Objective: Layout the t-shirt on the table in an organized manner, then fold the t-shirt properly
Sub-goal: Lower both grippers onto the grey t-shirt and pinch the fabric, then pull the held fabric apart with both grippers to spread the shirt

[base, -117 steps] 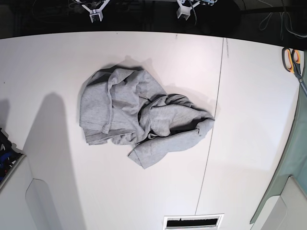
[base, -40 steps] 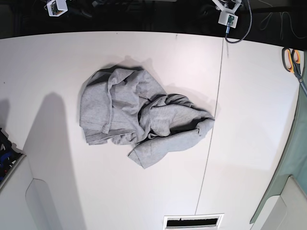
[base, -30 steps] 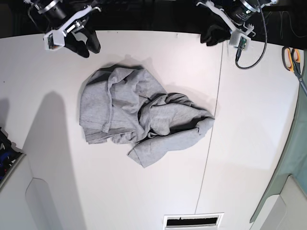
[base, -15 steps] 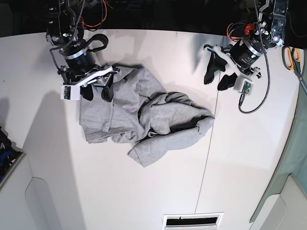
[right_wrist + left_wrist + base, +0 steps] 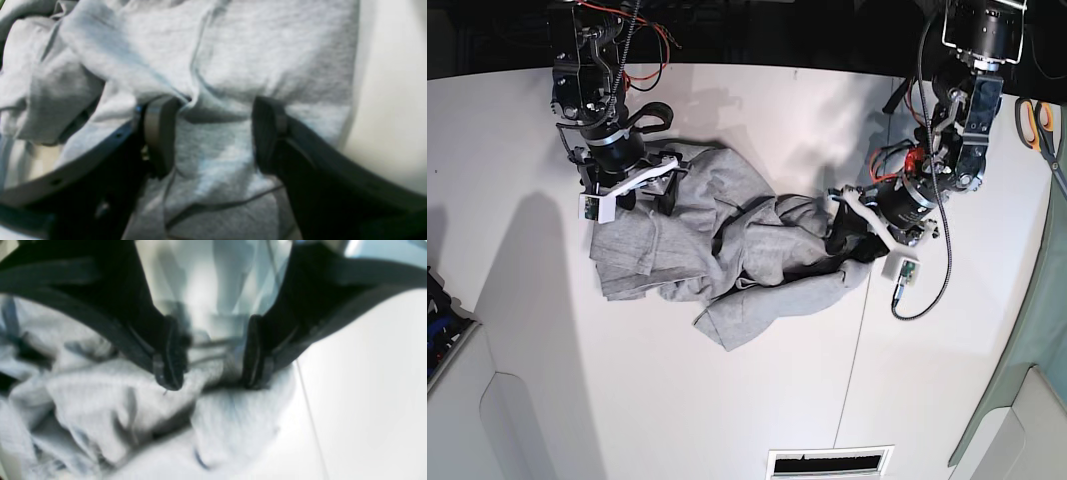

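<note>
I see the shirt [image 5: 717, 255] lying crumpled in a heap near the middle of the table [image 5: 947, 360], with folds running every way and 1 flap sticking out toward the near edge. No lettering shows on the cloth from any view.

My left hand [image 5: 852, 240] is over the heap's edge nearest the dark seam [image 5: 859, 340] in the table. In the left wrist view the 2 fingers [image 5: 168, 356] stand apart, tips still above the bunched grey cloth, with a ridge of fabric in the gap between them; they have not closed on it. That view is blurred, so I cannot tell how high the tips are. The seam runs just beside the cloth there [image 5: 307, 406].

My right hand [image 5: 632, 185] is on the opposite end of the heap, at its far corner. In the right wrist view its fingers [image 5: 160, 133] are spread wide, both resting on the shirt [image 5: 233, 66], with a wrinkle rising at the inner edge of 1 finger and flat cloth between them. It holds nothing yet. Bare table [image 5: 390, 100] shows just past the cloth's edge.

Orange-handled scissors [image 5: 1039, 125] lie at the table's edge, well apart from the shirt. A vent-like slot [image 5: 830, 463] sits at the near edge of the table.
</note>
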